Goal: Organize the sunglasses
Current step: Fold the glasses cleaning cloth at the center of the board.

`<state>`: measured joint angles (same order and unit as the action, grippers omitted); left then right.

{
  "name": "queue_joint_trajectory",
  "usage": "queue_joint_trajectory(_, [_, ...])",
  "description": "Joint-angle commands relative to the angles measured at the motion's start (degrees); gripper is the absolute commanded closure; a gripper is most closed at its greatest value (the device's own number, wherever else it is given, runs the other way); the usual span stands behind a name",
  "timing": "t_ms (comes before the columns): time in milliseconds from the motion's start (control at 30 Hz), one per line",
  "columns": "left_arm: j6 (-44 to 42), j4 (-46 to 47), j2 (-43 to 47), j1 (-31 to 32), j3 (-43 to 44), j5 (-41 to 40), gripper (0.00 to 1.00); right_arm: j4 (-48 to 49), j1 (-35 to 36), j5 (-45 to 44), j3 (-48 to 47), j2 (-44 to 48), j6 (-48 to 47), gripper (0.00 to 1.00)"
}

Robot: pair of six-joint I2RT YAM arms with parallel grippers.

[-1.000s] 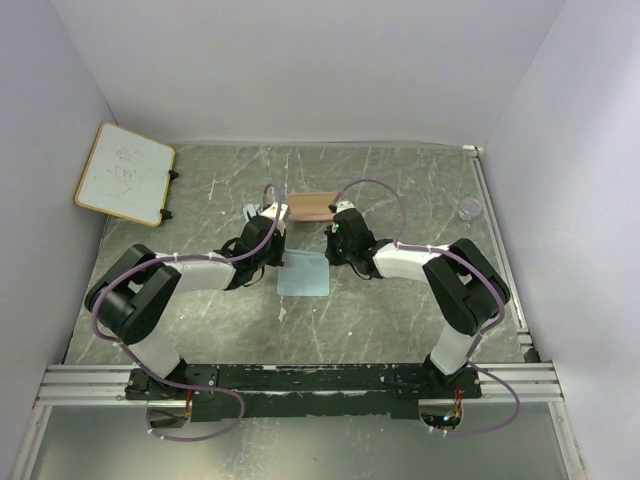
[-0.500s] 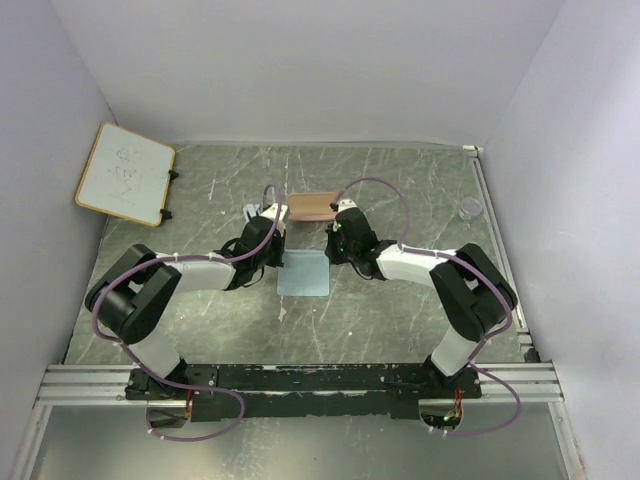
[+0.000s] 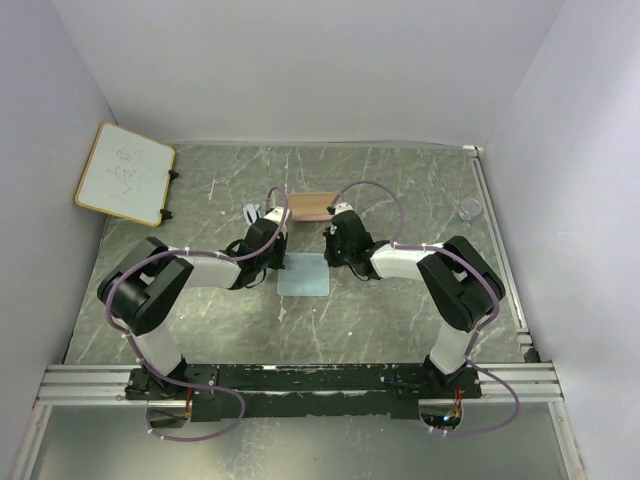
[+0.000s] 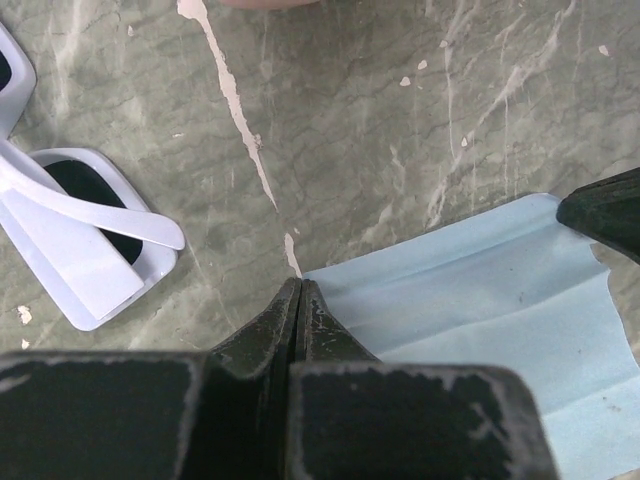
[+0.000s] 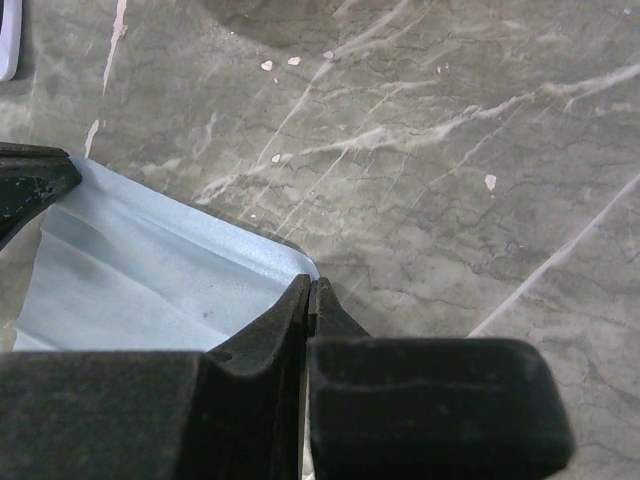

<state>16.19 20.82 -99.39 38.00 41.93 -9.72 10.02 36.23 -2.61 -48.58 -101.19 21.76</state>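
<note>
1. The left arm (image 3: pixel 200 270) reaches forward, bends in toward the middle and sits low down.
2. The right arm (image 3: pixel 405 260) does the same from the other side.
3. The left gripper (image 4: pixel 299 292) is squeezed tight, tips together.
4. The right gripper (image 5: pixel 310 290) is squeezed tight too.
5. The two grippers are near each other, not touching.

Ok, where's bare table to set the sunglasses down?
Free: the strip between the whiteboard and the sunglasses; the far right between the pink case and the small clear object; the near patch in front of the blue cloth. Crowded: the centre, where left gripper and right gripper pinch its corners.
</note>
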Motion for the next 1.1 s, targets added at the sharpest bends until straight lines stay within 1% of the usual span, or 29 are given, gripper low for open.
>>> queue_joint_trajectory(0, [-0.48,1.34,-0.97,0.19,1.51,-1.69,0.93,0.36,0.18,-2.3,-0.86,-1.17,-0.98,1.0])
queue_joint_trajectory(267, [-0.63,1.61,-1.12,0.23,1.72,-2.07,0.92,0.44,0.16,-3.1,-0.82,-1.36,-1.1,0.99])
queue_joint_trajectory(367, [-0.58,1.08,-0.29,0.21,1.68,-2.5,0.8,0.7,0.17,-3.38,-0.48,-0.76,-1.01,0.89])
queue_joint_trajectory(467, [-0.91,0.76,0.87,0.23,1.58,-3.72,0.69,1.02,0.16,-3.79,-0.13,0.1,-0.99,0.76])
queue_joint_trajectory(500, [-1.1,0.74,1.21,0.19,1.56,-3.99,0.66,1.24,0.16,-3.74,0.0,0.31,-0.98,0.7])
queue_joint_trajectory(533, [-1.24,0.67,1.35,0.18,1.62,-4.29,0.65,1.49,0.16,-3.72,0.1,0.48,-1.01,0.67])
queue_joint_trajectory(600, [-1.48,0.57,1.24,0.21,2.05,-4.66,0.64,1.75,0.16,-3.48,-0.17,0.6,-1.09,0.62])
queue_joint_trajectory(667, [-1.48,0.38,0.86,0.2,2.33,-4.74,0.64,1.63,0.16,-3.49,-0.66,0.55,-1.02,0.61])
queue_joint_trajectory(833, [-1.32,0.64,-0.21,0.2,2.69,-3.9,0.66,1.72,0.18,-4.02,-0.74,0.55,-1.04,0.61])
queue_joint_trajectory(1067, [-1.35,0.82,-1.01,0.23,2.78,-2.5,0.74,1.59,0.18,-3.85,-1.04,-0.25,-0.96,0.64])
